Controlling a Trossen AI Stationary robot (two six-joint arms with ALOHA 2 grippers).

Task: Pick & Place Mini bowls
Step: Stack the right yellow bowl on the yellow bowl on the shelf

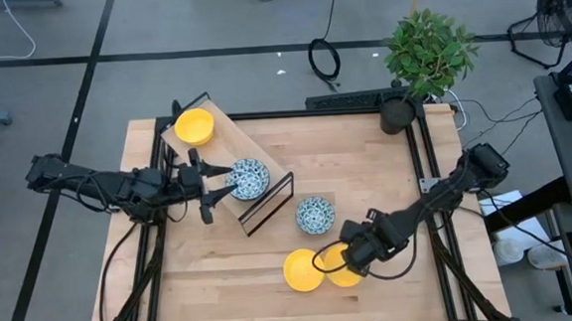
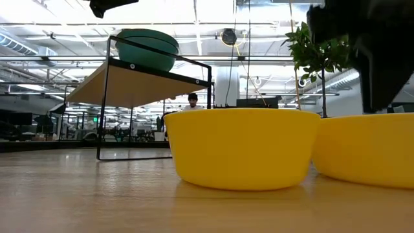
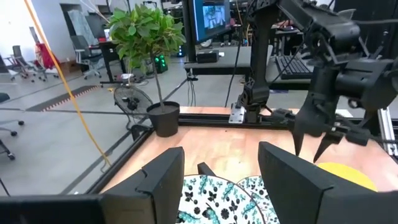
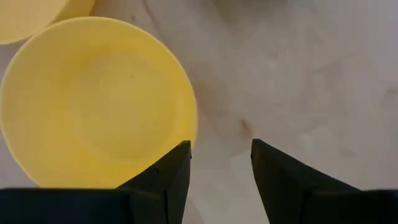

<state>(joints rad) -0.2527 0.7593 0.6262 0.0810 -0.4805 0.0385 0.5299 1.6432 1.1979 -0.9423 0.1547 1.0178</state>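
Two smooth, plain yellow bowls sit side by side near the front edge of the pale wooden table (image 1: 386, 164), one (image 1: 302, 270) beside the other (image 1: 343, 266), round and glossy. Right gripper (image 4: 219, 163) hangs just over them, fingers parted and holding nothing. Behind them a blue-patterned bowl (image 1: 315, 214) stands alone with bare wood around it. On the thin black wire rack (image 1: 269, 203) with its slanted board rest a third yellow bowl (image 1: 194, 125) and another patterned bowl (image 1: 249, 178), where the left gripper (image 1: 226, 181) reaches, fingers spread open in the air above it
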